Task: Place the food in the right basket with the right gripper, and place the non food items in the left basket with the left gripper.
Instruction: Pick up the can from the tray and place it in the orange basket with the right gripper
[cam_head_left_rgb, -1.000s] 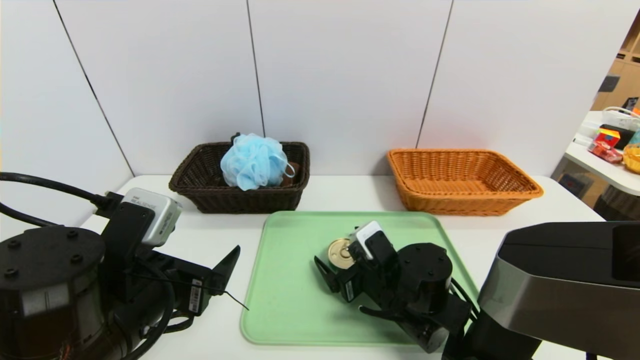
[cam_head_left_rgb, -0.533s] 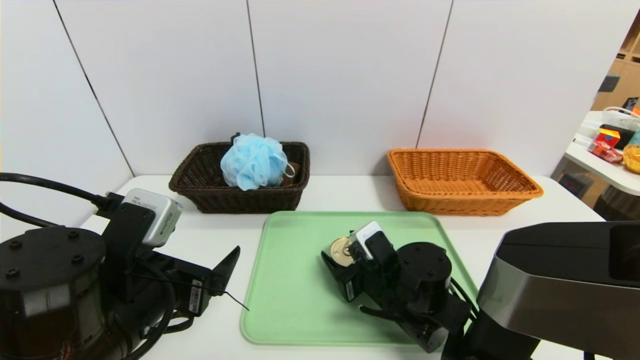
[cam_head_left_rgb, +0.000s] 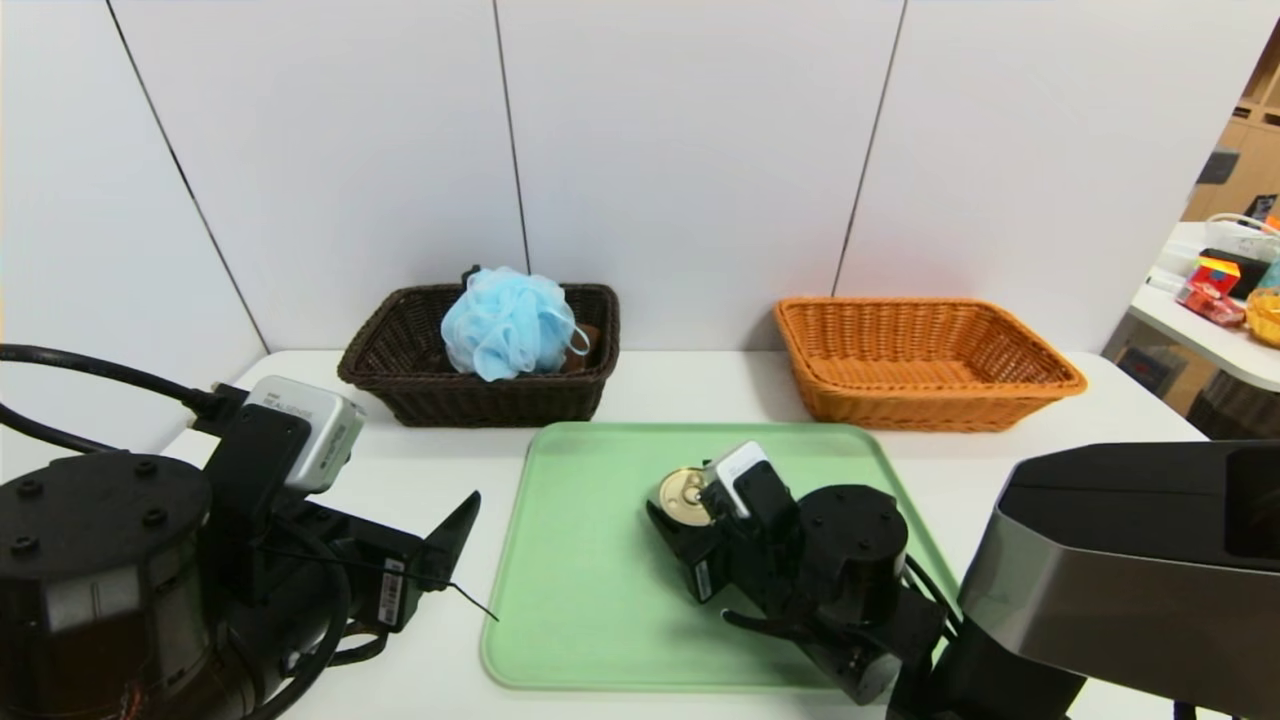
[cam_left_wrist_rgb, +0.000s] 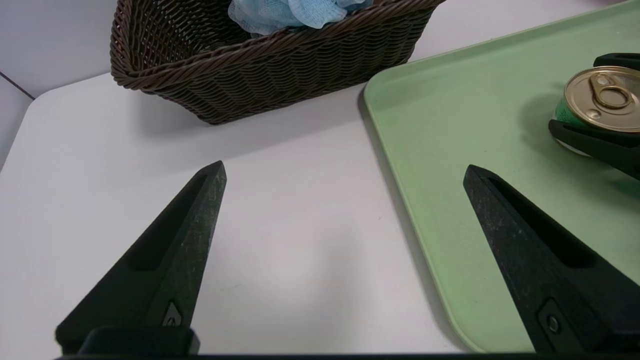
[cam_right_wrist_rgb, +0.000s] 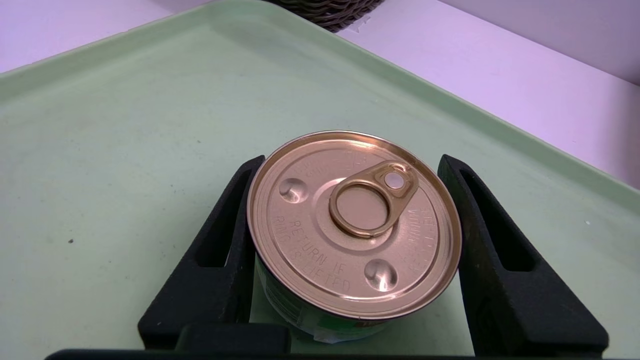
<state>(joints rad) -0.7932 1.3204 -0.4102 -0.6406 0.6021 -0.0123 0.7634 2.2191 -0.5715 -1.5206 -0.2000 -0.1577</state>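
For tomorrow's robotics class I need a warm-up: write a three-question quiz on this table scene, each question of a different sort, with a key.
1. True or false: the tin can lies inside the orange basket.
2. What does the right gripper have between its fingers?
A. bath pouf
B. tin can
C. nothing
3. Fill in: the blue bath pouf sits in the ____ basket.

Key:
1. False; the tin can stands on the green tray.
2. B
3. dark brown
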